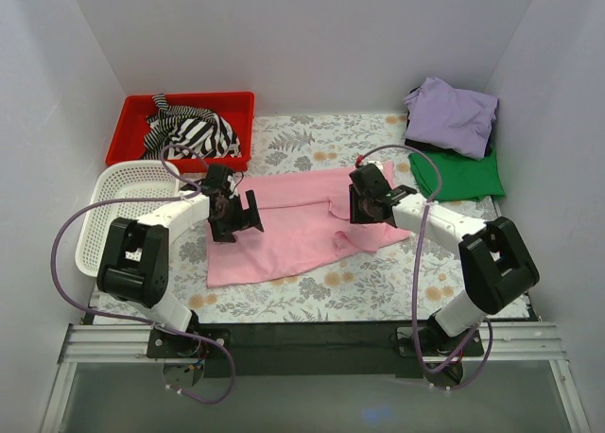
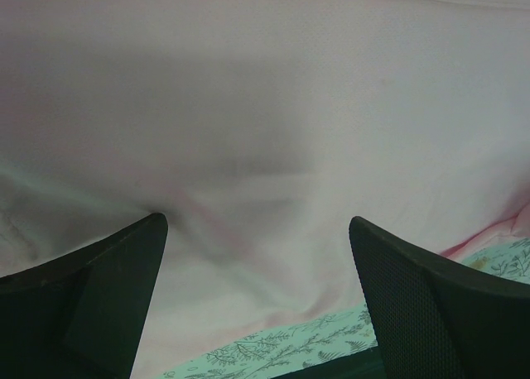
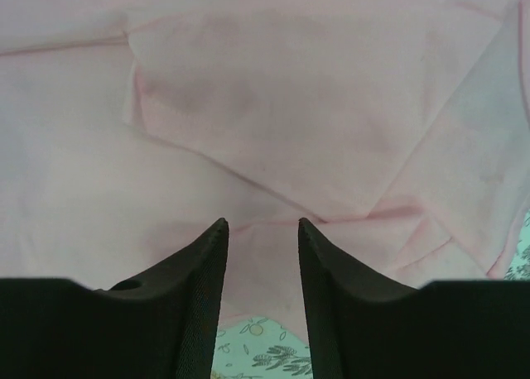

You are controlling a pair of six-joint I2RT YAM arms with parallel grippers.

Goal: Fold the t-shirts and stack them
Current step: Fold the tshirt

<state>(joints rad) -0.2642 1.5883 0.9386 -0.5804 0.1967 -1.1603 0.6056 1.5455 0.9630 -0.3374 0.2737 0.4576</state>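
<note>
The right gripper [image 3: 261, 226], half open and empty, hangs over the pink t-shirt [image 1: 293, 230] at its right end, the left gripper [image 2: 257, 223], wide and empty, over its left end, and the shirt lies lengthwise between them.

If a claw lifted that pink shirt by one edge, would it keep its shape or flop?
Probably flop: the pink t-shirt lies flat with soft creases, and one flap lies folded over the rest. It looks thin and light, so it would likely drape. Pushed, it would probably bunch rather than slide.
</note>
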